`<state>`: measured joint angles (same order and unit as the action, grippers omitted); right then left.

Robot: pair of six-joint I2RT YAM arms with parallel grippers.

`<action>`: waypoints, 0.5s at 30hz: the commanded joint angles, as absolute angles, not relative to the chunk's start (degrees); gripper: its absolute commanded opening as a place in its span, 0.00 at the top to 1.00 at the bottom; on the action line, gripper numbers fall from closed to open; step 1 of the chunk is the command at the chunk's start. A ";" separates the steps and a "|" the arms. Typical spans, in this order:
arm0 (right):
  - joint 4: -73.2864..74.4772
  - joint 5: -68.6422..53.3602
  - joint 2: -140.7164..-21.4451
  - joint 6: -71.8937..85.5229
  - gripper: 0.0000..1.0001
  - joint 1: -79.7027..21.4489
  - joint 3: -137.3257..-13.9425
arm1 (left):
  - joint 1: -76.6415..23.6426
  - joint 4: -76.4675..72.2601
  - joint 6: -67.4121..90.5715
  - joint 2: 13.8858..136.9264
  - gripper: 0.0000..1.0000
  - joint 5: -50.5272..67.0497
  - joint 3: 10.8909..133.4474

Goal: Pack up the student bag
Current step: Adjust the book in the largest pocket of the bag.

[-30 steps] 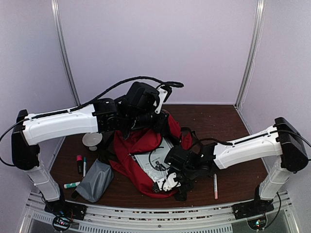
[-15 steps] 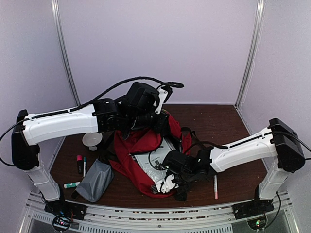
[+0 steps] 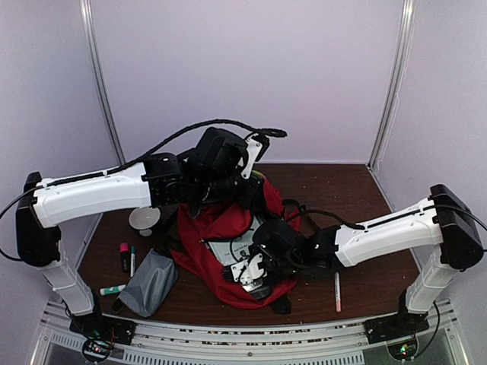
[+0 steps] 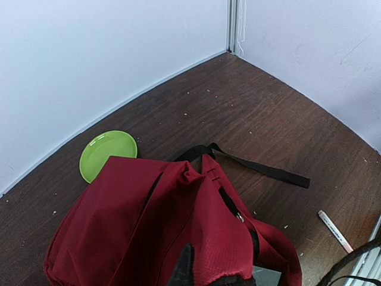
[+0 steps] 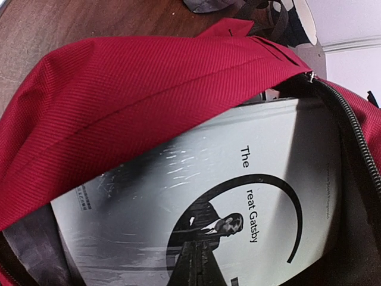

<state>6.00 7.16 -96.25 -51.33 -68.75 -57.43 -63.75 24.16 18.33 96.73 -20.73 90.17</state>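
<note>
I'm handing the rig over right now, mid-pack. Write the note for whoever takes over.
Tools: left tool shut on the student bag, pinching its top fabric. The right tool is shut, with its tip at the cover of the book.
Where: the book sits in the bag's open mouth, cover showing.
Done: the book is in the bag.
Left: the grey pouch, markers and pen lie outside the bag, probably next to pack.
</note>
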 commanded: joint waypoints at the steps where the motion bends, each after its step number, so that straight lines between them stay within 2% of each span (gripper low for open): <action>1: 9.46 2.34 -92.71 -53.83 1.00 -68.54 -57.73 | -63.45 22.30 17.42 93.65 1.00 -20.07 90.75; 4: 14.65 -4.61 -87.78 -53.87 1.00 -69.49 -56.36 | -63.46 23.25 16.80 93.98 1.00 -20.06 91.29; 6: 21.61 -7.18 -87.07 -52.88 0.91 -69.97 -57.93 | -63.46 23.30 16.54 94.19 1.00 -20.04 91.45; 9: 19.69 -4.15 -87.16 -51.14 0.70 -70.26 -56.31 | -63.44 23.21 16.44 94.22 1.00 -20.12 91.65; 14: 12.65 3.48 -89.92 -50.92 0.50 -70.31 -53.27 | -63.44 23.03 16.37 93.79 1.00 -20.37 91.41; 15: 11.93 4.14 -90.51 -51.02 0.49 -70.26 -53.25 | -63.46 23.09 16.35 93.78 1.00 -20.32 91.41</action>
<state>15.09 -1.04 -87.99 -51.62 -70.19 -54.76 -63.75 25.54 17.04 96.09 -20.51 90.19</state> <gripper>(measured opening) 0.473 0.032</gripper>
